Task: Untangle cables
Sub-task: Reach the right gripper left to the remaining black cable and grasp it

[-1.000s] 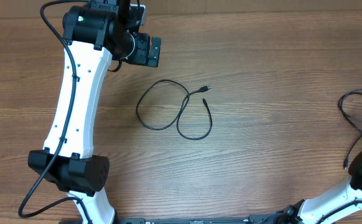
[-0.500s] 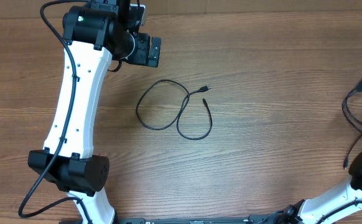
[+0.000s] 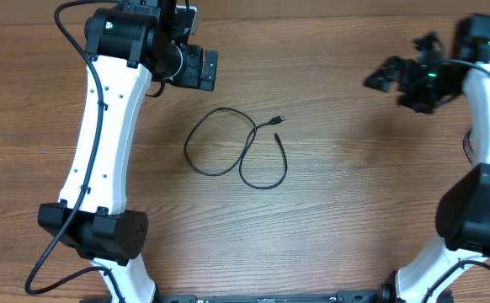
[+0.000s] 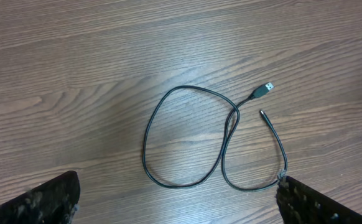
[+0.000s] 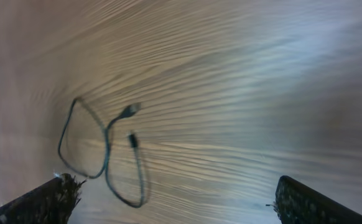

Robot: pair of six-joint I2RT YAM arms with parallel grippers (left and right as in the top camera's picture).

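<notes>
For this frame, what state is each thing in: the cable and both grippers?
cable: lying loose on the table, looped and crossing itself once, both plug ends free, not held.
left gripper: open, empty, not touching the cable.
right gripper: open, empty, not touching the cable.

Both arms extended forward, left gripper (image 3: 205,69) and right gripper (image 3: 386,77) (blurred) with jaws wide apart.

Overhead looks straight down at the table (image 3: 354,210); 2 nearer wrist views angle down, all sharing the looped cable (image 4: 236,114)
</notes>
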